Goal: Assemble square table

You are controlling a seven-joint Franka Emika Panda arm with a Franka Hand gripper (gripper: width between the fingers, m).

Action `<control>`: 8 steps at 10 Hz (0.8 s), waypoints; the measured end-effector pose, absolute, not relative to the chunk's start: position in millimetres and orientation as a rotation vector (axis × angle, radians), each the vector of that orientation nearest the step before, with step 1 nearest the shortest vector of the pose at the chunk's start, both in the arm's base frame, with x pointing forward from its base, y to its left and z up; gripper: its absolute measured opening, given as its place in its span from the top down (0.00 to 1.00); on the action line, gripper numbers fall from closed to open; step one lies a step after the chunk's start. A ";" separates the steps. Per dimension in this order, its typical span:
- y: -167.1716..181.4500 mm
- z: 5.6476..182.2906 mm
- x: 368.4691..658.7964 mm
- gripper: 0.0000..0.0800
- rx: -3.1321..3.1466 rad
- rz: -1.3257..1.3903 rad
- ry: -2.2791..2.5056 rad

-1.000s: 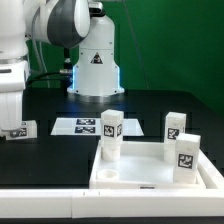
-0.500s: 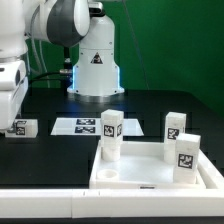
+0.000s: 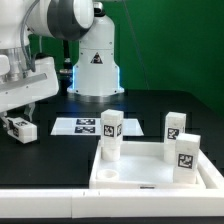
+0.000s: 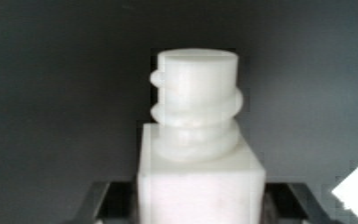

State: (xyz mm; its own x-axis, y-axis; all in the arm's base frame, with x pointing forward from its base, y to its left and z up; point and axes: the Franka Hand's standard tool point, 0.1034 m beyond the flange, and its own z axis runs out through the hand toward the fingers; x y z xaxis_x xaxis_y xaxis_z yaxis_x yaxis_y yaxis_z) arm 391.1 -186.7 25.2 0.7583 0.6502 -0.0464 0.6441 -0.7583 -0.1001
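ITEM: claw (image 3: 17,122) w/ fourth table leg (image 3: 21,129). Claw is clamped on this leg; wrist view shows leg body (image 4: 197,170) filling the gap between the two dark finger pads (image 4: 108,200), threaded peg end pointing away from the wrist. Leg sits at roughly 9 o'clock in the exterior view, low over the black surface (image 3: 150,105); whether it touches the surface or is just lifted, cannot tell.

KEY RELATION: leg's long axis runs straight out from the claw, tagged block end inside the grip, peg end free. Judgement: peg must be turned downward before it can meet a socket.

ITEM: square table top (image 3: 160,172), white, raised rim, at abt 5 o'clock in exterior view, well apart from claw. Three legs stand upright on it: one at its far-left corner, two toward exterior view's right (image 3: 175,127) (image 3: 187,152). Open socket clearly visible at near-left corner.

ITEM: marker board (image 3: 82,126), flat on surface, between claw and top, near 8 o'clock of centre.

DIRECTION: top lies toward 4 o'clock from claw. Judgement: next move is letting go of the leg on the black surface, still away from the top.
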 end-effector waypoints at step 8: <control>-148.6 15.4 388.2 0.64 -3.069 0.059 0.472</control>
State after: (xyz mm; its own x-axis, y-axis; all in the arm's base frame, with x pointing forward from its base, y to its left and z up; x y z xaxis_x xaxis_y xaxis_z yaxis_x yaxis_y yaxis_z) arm 388.2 -148.6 15.4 0.9532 -0.2994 -0.0430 -0.3008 -0.9532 -0.0301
